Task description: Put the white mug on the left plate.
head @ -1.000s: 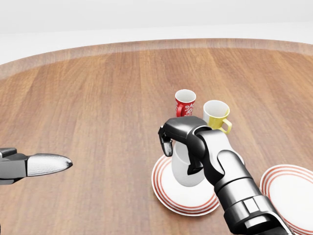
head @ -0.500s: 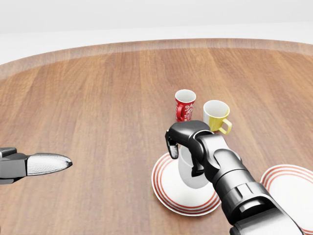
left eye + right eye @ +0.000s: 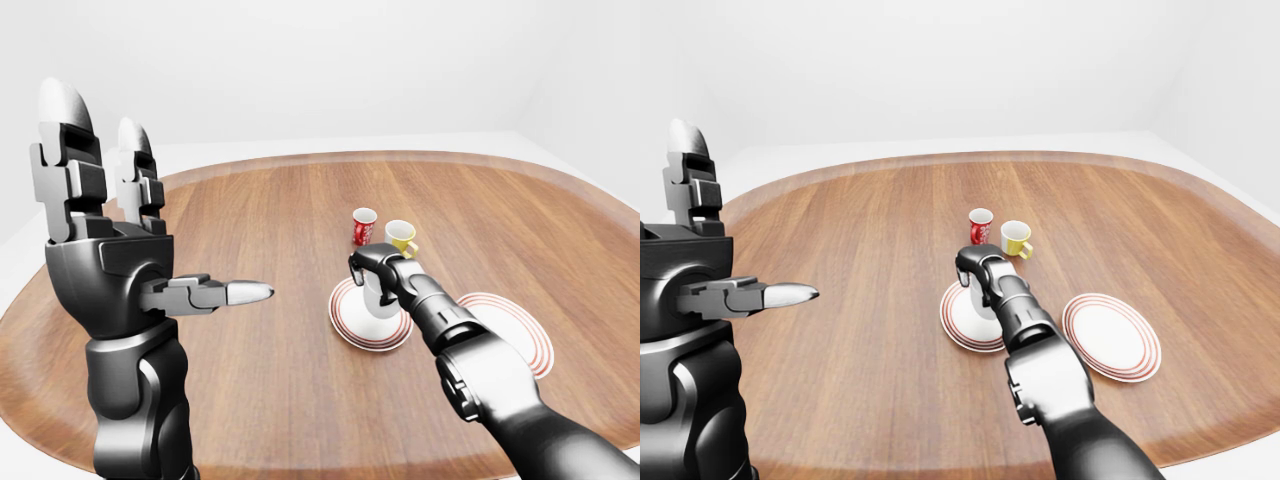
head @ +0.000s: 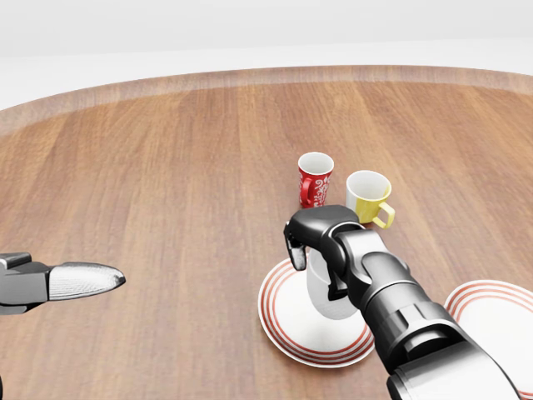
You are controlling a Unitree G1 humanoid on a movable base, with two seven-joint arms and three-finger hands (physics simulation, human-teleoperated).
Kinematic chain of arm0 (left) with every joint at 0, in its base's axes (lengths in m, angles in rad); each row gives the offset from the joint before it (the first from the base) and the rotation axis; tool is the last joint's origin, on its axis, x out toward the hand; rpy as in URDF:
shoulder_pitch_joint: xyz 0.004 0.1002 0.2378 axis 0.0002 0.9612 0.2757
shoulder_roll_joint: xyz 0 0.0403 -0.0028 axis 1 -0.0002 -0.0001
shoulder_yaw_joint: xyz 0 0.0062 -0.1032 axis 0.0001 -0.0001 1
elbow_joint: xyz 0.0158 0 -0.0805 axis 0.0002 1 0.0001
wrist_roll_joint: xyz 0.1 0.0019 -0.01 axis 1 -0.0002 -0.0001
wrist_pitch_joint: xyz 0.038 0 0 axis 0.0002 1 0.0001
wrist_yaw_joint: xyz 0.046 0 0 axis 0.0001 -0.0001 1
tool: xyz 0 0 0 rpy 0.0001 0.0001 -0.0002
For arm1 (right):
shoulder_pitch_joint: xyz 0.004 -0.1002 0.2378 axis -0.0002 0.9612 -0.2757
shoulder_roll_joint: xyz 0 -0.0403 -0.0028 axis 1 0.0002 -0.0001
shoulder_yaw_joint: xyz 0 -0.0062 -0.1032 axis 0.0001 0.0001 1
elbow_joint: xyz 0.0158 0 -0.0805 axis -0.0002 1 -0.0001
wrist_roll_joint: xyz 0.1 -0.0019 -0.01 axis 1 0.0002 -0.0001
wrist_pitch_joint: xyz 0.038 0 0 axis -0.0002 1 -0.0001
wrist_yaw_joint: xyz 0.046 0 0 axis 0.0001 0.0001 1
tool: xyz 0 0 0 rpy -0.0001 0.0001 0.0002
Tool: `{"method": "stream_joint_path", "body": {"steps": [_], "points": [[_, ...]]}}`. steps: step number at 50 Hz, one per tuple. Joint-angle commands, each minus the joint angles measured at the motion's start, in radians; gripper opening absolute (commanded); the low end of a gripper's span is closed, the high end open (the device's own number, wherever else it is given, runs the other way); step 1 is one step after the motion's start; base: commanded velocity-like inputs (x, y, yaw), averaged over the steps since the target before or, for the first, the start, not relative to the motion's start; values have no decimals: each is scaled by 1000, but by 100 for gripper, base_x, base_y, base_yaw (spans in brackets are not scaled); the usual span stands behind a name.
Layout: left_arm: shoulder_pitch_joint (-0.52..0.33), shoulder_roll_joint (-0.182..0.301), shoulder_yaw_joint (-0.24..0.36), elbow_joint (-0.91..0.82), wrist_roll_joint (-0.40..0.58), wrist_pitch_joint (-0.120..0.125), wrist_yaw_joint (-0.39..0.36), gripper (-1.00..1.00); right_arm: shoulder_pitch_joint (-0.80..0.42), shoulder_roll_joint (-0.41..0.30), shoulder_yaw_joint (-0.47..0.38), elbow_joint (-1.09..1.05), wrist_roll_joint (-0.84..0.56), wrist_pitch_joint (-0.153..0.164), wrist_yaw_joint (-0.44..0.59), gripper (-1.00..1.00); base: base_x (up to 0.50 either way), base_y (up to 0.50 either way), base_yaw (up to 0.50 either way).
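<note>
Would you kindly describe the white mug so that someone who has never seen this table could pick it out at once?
On the round wooden table lie two white plates with red rings; look at the left plate. The white mug is held just above it, with the right robot hand wrapped around it. Unlike the red patterned mug and the yellow mug just above in the head view, it is plain white and over a plate.

white mug (image 4: 326,292): upright, above left plate (image 4: 279,321) | plate: white, red-ringed, flat on table
</note>
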Motion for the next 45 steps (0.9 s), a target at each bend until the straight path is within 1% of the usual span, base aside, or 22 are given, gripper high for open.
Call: {"method": "stream_joint_path", "body": {"steps": [1,4,17,45], "points": [[-1,0,2,-2,-1,0,0,100,-7,5,0,21,-24,0,-27,-100,0,0,0],[8,-2,-2,1,2,0,-3,100,-5,7,0,24,-25,0,-31,-100,0,0,0],[4,-1,2,-2,-1,0,-2,100,1,21,1,28,-28,0,-38,-100,0,0,0],[7,-3,-2,0,2,0,-3,100,26,28,7,35,-41,0,-47,-100,0,0,0]]}}
